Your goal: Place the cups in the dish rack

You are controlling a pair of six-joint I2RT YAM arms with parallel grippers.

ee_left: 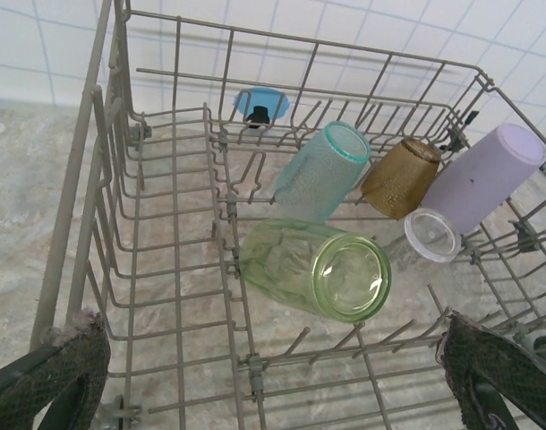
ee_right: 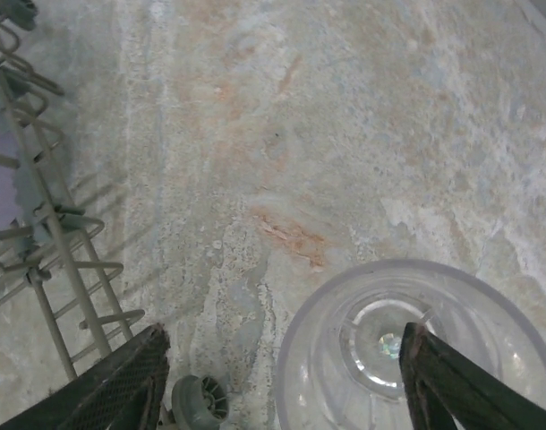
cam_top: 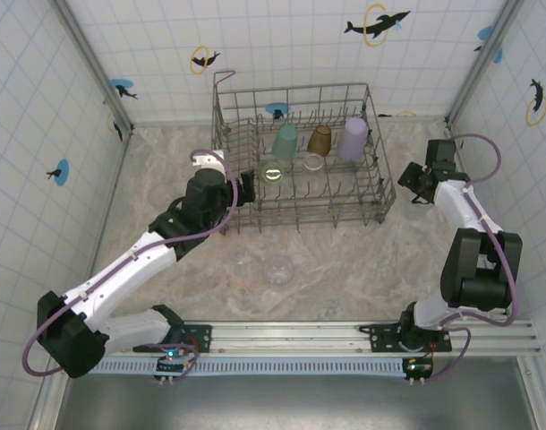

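The left gripper (ee_left: 271,363) is spread and empty at the bottom edge. Just beyond it, centre frame, the light green translucent plastic tumbler (ee_left: 313,269) lies on its side inside the grey metal wire dish rack (ee_left: 76,179). The right gripper (ee_right: 282,345) is likewise spread. A clear plastic tumbler (ee_right: 380,345) stands at lower right, partly under its right-hand finger.

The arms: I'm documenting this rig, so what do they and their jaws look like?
The left arm and right arm have white links and black joints, with a lavender cable looping along each. The jaws are black with a mesh texture.
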